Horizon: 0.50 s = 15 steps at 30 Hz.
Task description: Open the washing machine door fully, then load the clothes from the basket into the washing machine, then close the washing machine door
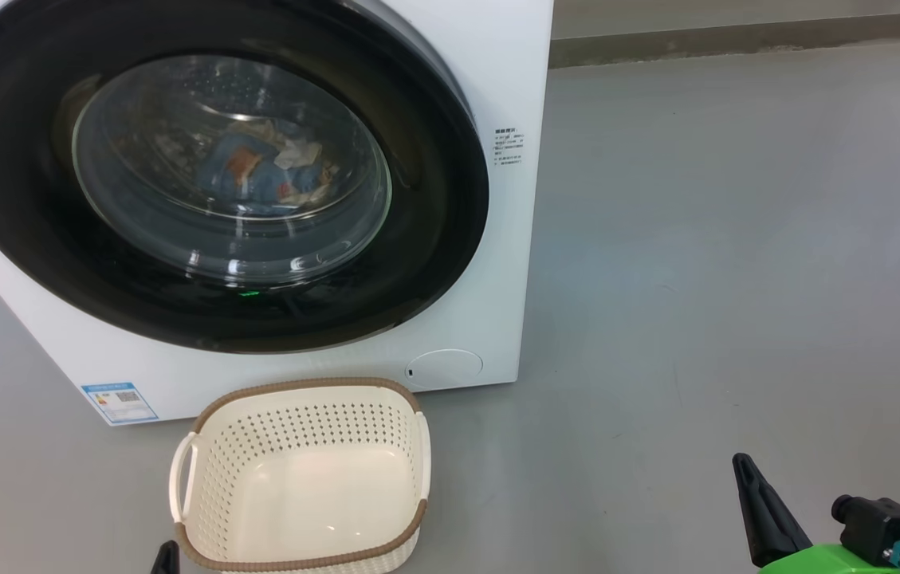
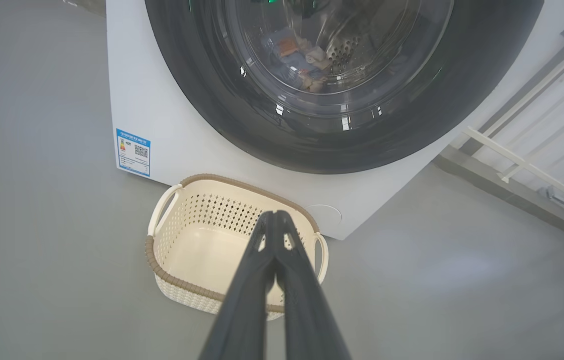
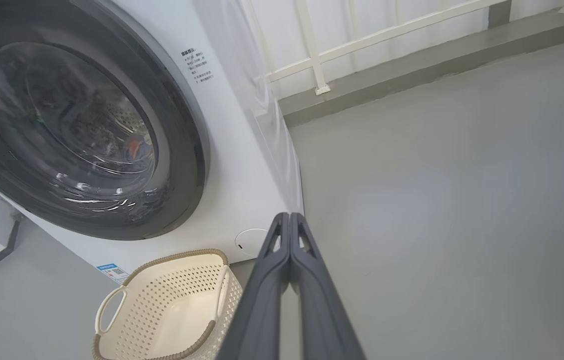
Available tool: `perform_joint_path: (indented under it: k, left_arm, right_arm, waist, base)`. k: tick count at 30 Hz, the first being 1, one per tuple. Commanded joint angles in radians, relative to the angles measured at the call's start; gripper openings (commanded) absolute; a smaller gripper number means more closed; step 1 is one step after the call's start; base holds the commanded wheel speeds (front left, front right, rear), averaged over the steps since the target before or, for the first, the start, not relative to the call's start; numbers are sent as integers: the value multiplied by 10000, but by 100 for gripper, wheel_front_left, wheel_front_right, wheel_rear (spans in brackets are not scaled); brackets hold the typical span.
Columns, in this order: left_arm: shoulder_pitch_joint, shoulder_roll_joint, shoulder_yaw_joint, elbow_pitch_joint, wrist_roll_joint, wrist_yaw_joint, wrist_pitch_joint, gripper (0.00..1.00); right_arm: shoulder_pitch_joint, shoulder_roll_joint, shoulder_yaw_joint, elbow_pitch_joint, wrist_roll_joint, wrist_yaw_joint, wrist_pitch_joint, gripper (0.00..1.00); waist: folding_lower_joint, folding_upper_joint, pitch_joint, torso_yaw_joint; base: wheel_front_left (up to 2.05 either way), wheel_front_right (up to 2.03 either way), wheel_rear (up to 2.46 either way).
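Clothes [image 1: 266, 167] lie inside the washing machine [image 1: 497, 80], behind its shut door [image 1: 434, 199] (basket [image 1: 298, 478] empty). Left tool [image 2: 274, 216] and right tool [image 3: 289, 216] clenched, holding nothing. Risk: a half-latched door may swing open.

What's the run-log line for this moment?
washing machine door: closed | clothes: inside drum | basket: empty | left gripper: shut, empty | right gripper: shut, empty

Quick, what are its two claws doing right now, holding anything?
Left gripper: shut, holding nothing.
Right gripper: shut, holding nothing.
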Motion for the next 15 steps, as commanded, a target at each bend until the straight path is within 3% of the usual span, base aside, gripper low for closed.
perform_joint_path:
  k: [1,15]
  left_arm:
    - [-488,118,181,-184,-254,-6,57,0]
    - [-764,56,348,-157,-1656,-8,470,0]
  right_arm:
    - [-378,-34,-43,-257,313,-13,57,0]
    - [-508,-34,-118,-262,2009,-20,471,0]
  waist:
    - [-1,0,3,0]
    - [-1,0,33,-2]
  base:
    - [0,0,0]
    - [0,0,0]
